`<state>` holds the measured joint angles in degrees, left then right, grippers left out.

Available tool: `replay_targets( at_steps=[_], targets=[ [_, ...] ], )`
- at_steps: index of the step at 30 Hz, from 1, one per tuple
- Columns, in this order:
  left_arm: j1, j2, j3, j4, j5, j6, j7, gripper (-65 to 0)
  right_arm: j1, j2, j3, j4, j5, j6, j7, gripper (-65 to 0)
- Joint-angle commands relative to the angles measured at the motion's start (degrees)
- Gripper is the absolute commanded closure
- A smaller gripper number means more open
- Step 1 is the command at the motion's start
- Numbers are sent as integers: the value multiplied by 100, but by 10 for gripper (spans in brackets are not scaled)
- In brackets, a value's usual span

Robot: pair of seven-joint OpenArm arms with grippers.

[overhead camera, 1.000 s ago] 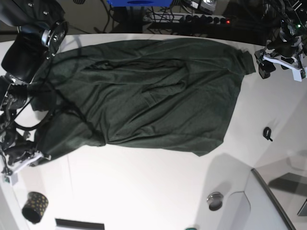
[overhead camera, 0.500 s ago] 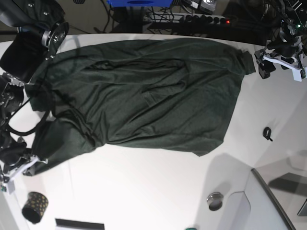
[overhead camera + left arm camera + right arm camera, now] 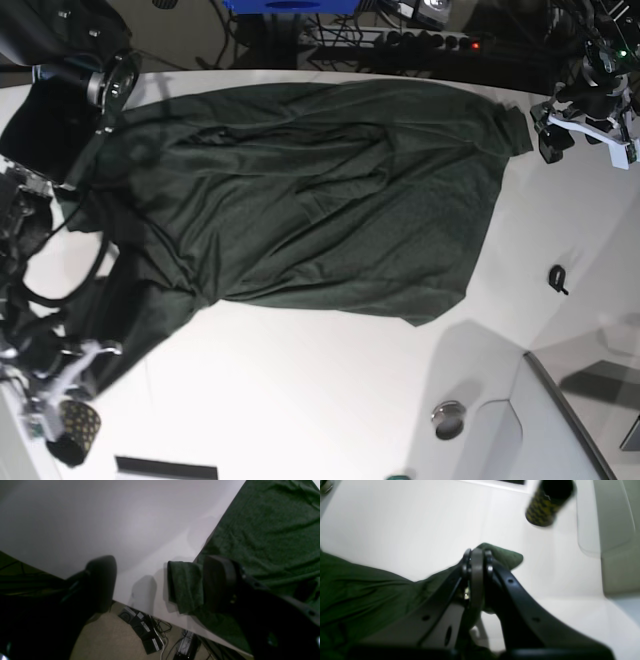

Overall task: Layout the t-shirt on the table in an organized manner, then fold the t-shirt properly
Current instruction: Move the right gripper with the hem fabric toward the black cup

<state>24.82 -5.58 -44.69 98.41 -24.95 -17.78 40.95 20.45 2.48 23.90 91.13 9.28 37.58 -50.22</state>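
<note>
The dark green t-shirt (image 3: 300, 200) is spread across the upper half of the white table (image 3: 330, 400). Its lower-left corner is pinched by the clamped right gripper (image 3: 477, 555). The left gripper (image 3: 160, 580) is held apart at the upper right, beside the shirt's edge.

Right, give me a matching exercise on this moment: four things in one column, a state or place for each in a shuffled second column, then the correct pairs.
Column one:
1. left tool
2. right tool
3. t-shirt
4. yellow-patterned black cup

Column two:
A. spread across the white table
B. clamped on a fabric corner
C. open, held above the table beside a folded sleeve edge
D. standing near the table's corner, by the right arm

Pairs: 1-C, 2-B, 3-A, 4-D
</note>
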Motion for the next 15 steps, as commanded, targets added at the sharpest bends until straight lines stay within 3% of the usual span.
replay_targets(
  at_steps=[1, 10, 15],
  targets=[
    [72, -70, -46, 115, -59, 15, -126, -515, 237, 55, -82, 122, 96, 79, 156, -2],
    [195, -123, -54, 141, -59, 15, -126, -515, 333, 55, -882, 122, 96, 88, 164, -2],
    [177, -123, -54, 133, -59, 15, -126, -515, -115, 38, -1322, 403, 105, 88, 164, -2]
  ],
)
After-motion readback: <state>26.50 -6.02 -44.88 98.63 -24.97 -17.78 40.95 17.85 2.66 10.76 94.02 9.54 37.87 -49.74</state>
